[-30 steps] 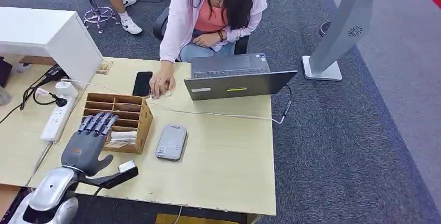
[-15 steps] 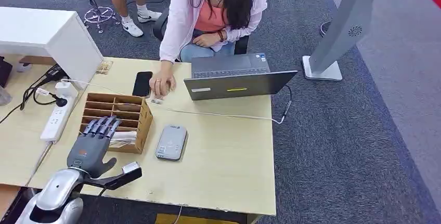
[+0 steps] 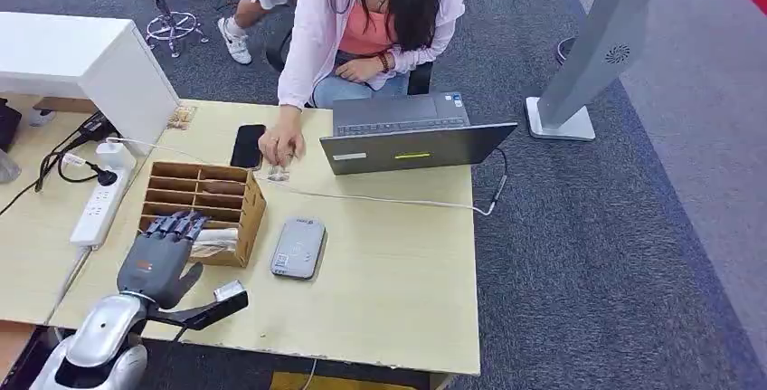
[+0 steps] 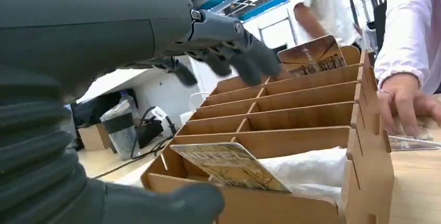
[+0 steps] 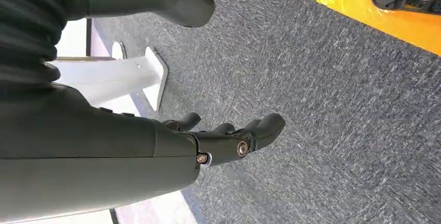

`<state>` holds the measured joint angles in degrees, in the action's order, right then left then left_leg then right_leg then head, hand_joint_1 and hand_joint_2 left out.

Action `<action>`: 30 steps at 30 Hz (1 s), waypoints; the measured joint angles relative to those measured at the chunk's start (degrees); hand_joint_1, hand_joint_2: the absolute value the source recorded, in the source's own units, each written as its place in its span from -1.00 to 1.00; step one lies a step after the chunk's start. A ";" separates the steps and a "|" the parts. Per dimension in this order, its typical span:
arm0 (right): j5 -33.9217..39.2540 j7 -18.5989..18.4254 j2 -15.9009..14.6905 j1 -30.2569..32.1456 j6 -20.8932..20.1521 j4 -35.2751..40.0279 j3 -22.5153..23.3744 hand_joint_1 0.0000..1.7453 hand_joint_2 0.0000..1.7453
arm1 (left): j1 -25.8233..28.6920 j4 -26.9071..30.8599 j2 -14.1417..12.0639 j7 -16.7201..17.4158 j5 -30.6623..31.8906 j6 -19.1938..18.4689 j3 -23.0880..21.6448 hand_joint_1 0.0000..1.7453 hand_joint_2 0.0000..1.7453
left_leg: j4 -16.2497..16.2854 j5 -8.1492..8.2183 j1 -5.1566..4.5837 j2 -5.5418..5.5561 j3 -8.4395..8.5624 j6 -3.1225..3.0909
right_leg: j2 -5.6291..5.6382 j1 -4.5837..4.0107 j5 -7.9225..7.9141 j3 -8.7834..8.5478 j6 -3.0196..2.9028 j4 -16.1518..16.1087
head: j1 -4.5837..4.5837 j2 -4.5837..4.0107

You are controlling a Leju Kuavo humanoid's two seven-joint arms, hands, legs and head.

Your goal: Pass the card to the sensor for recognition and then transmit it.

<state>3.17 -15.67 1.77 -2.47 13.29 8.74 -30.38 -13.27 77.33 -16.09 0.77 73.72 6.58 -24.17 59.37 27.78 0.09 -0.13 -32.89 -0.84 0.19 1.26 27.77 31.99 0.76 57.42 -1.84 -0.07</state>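
The left hand (image 3: 156,259), fingers apart and holding nothing, hangs over the wooden box (image 3: 244,214) because the card (image 4: 229,166) leans there (right hand (image 5: 229,143) loosely curled, empty).

The wooden organizer (image 3: 206,209) stands just beyond the left hand (image 3: 158,259), a card (image 4: 229,166) lying in its nearest compartment. The card reader (image 3: 298,247) lies right of the hand, the laptop (image 3: 411,139) farther beyond.

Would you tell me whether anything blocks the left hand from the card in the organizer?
Nothing visible does: the left hand hovers open above the wooden organizer, and the card leans exposed in its nearest slot.
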 joint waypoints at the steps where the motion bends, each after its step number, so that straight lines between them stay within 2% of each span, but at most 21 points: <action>1: 0.00 0.00 0.00 0.00 0.00 0.00 -0.02 -1.00 1.00 | 0.00 0.00 -0.02 -0.13 -0.02 0.00 0.00 1.00 1.00 | 0.00 0.00 0.00 0.00 0.00 0.00 | 0.00 0.00 0.00 0.00 0.00 0.00 | 0.02 0.00; 18: 0.85 0.46 0.00 0.00 0.13 0.00 -0.04 -1.00 1.00 | -0.24 0.04 -0.96 -1.86 -1.03 -0.20 0.00 1.00 1.00 | 0.00 0.00 0.00 0.00 0.01 0.00 | 0.00 0.00 0.00 0.00 0.00 0.00 | 0.00 0.00; 20: 0.98 0.52 0.00 -0.03 0.17 0.00 -0.04 -1.00 1.00 | -0.28 0.13 -1.01 -1.53 -0.33 0.89 0.00 1.00 1.00 | 0.00 0.00 0.00 0.00 0.01 0.00 | 0.00 0.00 0.00 0.00 0.00 0.00 | 0.02 0.00; 23: 1.01 0.61 0.00 -0.04 0.20 0.00 -0.04 -1.00 1.00 | -0.93 0.91 -0.96 -0.85 1.09 5.96 0.30 1.00 1.00 | 0.00 -0.02 0.00 0.01 0.00 -0.01 | -0.01 0.00 0.00 0.00 0.00 0.00 | 0.00 0.00; 26: 0.81 0.85 0.00 -0.15 0.15 0.00 -0.04 -1.00 1.00 | -2.62 2.46 -0.94 -1.00 1.57 9.22 1.16 1.00 1.00 | 0.00 -0.03 0.01 0.02 0.00 -0.01 | -0.01 0.00 -0.03 -0.01 0.01 0.00 | 0.02 0.00; 30: 0.72 0.94 0.00 -0.19 0.15 0.00 -0.04 -1.00 1.00 | -4.78 4.53 -0.94 -1.29 1.62 10.23 2.30 1.00 1.00 | 0.00 -0.04 0.00 0.01 0.00 0.01 | 0.00 0.00 -0.06 -0.02 -0.02 0.00 | 0.02 0.00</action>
<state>3.89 -14.73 1.77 -2.66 13.44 8.74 -30.42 -18.05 81.86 -17.03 -0.52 75.34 16.81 -21.88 59.37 27.74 0.09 -0.11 -32.89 -0.83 0.19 1.26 27.71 31.98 0.74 57.42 -1.81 -0.07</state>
